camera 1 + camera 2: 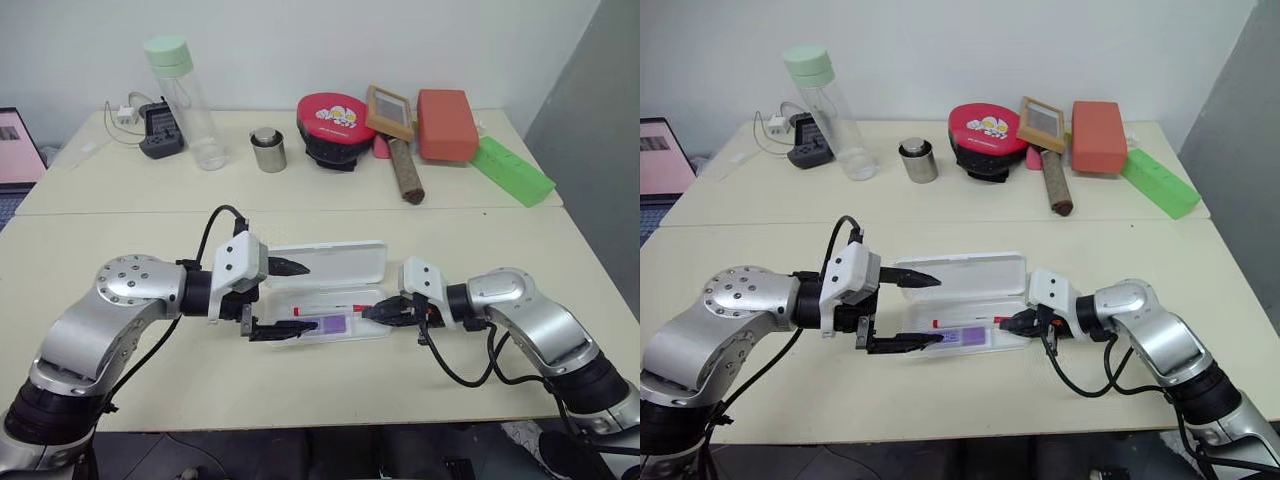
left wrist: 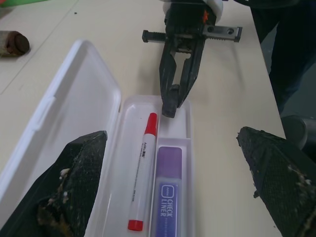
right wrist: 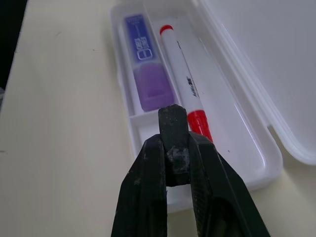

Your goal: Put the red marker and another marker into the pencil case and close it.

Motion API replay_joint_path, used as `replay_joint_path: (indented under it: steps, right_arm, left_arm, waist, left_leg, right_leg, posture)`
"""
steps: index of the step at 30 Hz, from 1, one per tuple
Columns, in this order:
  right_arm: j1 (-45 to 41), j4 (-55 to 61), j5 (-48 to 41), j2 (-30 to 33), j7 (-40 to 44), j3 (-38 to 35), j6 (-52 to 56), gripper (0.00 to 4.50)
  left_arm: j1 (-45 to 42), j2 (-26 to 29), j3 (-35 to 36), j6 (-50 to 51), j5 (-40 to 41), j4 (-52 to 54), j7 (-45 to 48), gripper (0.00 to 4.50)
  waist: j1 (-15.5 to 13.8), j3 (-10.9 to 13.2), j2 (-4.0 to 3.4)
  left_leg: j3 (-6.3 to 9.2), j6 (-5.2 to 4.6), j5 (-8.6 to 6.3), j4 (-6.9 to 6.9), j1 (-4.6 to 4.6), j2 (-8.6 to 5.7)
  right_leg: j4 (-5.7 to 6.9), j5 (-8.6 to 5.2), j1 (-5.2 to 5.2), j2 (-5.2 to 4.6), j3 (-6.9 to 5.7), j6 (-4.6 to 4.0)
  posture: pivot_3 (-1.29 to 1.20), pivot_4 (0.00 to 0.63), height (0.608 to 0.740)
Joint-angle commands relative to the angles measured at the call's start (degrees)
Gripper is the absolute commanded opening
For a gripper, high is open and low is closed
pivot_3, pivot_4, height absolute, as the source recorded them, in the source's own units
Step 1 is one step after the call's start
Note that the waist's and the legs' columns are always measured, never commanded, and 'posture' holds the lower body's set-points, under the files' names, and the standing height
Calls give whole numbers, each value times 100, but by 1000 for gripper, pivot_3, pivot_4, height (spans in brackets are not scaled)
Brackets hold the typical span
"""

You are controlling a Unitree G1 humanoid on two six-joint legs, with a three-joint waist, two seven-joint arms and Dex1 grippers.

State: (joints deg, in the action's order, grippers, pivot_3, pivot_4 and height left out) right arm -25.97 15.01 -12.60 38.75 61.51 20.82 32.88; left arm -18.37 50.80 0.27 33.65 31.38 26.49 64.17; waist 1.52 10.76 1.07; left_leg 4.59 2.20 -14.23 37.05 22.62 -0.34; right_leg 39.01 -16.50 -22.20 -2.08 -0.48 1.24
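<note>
Smooth white plastic pencil case (image 2: 103, 98) with rounded corners, lid flopped open flat on the table, slim red marker (image 2: 142, 170) and stubby purple marker (image 2: 169, 197) side by side in the shallow tray. Left gripper (image 1: 282, 297) spread wide, one finger by the lid, one by the tray. Right gripper (image 3: 173, 129) pressed together, empty, at the tray's other end.

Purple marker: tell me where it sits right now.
The stubby lilac-purple marker lies in the tray of the open white plastic pencil case, alongside the slim red-capped white marker, between the two end effectors near the table's front edge.
</note>
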Motion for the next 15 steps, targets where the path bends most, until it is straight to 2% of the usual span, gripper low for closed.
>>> replay_joint_path:
  steps: [1,10,11,12,15]
  right_arm:
    - [-115,41,67,-16,63,30,-162,281]
    - [-153,-109,178,-135,75,103,-231,281]
    - [-171,-82,169,-159,84,99,-203,985]
    - [-175,-54,165,-172,95,92,-182,1102]
    - [-179,-25,163,-193,107,73,-169,1914]
  left_arm:
    - [-18,97,193,28,98,201,-64,4500]
    - [-64,29,134,126,152,287,-183,4500]
    - [-75,21,111,123,142,286,-187,4500]
    - [-74,19,99,121,139,295,-191,4500]
    - [-112,4,73,131,147,280,-210,4500]
  waist:
    - [5,0,0]
    - [11,0,0]
    - [11,0,0]
    - [11,0,0]
    - [9,0,0]
  left_leg:
    - [0,0,0,0,0,1]
    - [-2,0,0,0,-1,1]
    - [-2,0,0,0,-2,1]
    - [-1,0,0,0,-2,1]
    - [-2,0,0,0,-1,1]
  right_leg:
    - [0,0,0,1,0,0]
    - [2,0,0,2,1,0]
    - [2,0,0,2,1,0]
    - [3,0,0,2,1,0]
    - [3,0,0,2,0,0]
  posture:
    - [0,150,740]
    - [0,150,740]
    - [0,150,740]
    - [0,150,740]
    - [0,150,740]
